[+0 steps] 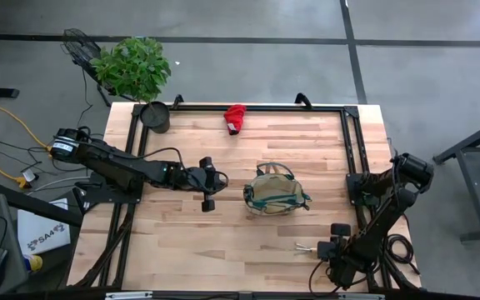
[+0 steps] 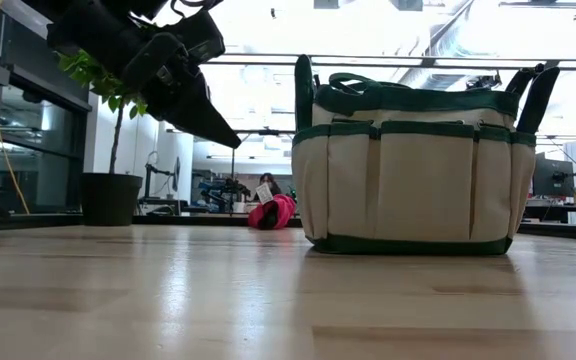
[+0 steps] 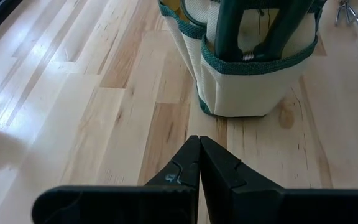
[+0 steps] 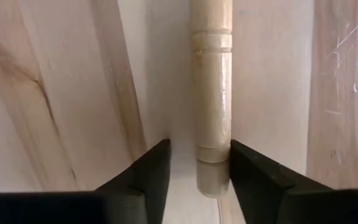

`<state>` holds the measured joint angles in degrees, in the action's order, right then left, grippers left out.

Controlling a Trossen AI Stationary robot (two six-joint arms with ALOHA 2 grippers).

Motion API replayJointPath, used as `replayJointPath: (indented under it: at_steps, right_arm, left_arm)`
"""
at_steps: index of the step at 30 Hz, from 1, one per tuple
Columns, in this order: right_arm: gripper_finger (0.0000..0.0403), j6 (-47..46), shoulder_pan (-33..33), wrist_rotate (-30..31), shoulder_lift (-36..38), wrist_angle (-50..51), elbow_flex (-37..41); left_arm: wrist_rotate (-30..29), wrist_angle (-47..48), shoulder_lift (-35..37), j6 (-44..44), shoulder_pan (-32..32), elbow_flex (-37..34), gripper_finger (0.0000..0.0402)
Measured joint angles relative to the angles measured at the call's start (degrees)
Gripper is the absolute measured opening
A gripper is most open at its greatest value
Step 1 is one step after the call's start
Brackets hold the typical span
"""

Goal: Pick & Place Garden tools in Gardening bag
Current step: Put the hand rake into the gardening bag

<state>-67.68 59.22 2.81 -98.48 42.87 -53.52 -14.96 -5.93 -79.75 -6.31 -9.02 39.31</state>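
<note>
Down at the worktop's (image 1: 223, 242) near right edge, the right hand (image 4: 199, 165) straddles a wooden tool handle (image 4: 211, 93), fingers parted either side, not yet clamped. The handle's long axis runs straight ahead between them, so closing should catch it. The bag (image 1: 275, 193) stands mid-worktop, well apart. The left hand (image 3: 199, 163), pinched closed and empty, hovers beside the bag.

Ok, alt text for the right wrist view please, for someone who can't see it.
The right gripper is open, its two dark fingers on either side of the end of a pale wooden tool handle lying on the light wood table. Nothing else shows.
</note>
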Motion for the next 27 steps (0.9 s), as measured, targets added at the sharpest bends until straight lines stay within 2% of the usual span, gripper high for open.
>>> replayJointPath:
  at_steps: [11, 20, 24, 27]
  right_arm:
    - [0.0060, 0.50, 0.00, 0.12, -0.04, -0.07, -0.02]
    - [0.0058, 2.22, -1.40, -2.71, 1.14, 0.38, 0.11]
    - [0.0058, 4.85, -2.86, -3.03, 3.46, 5.02, -1.24]
    - [0.0058, 7.12, -4.17, -3.22, 4.80, 12.18, -3.72]
  left_arm:
    - [-0.09, 0.02, 0.00, 0.00, 0.00, 0.00, 0.0003]
    - [-0.07, -0.33, 0.00, 0.00, 0.00, 0.00, 0.0003]
    - [0.60, -2.14, 0.00, -0.01, 0.01, 0.00, 0.0003]
    - [1.89, -5.16, 0.00, -0.02, 0.00, 0.00, 0.0003]
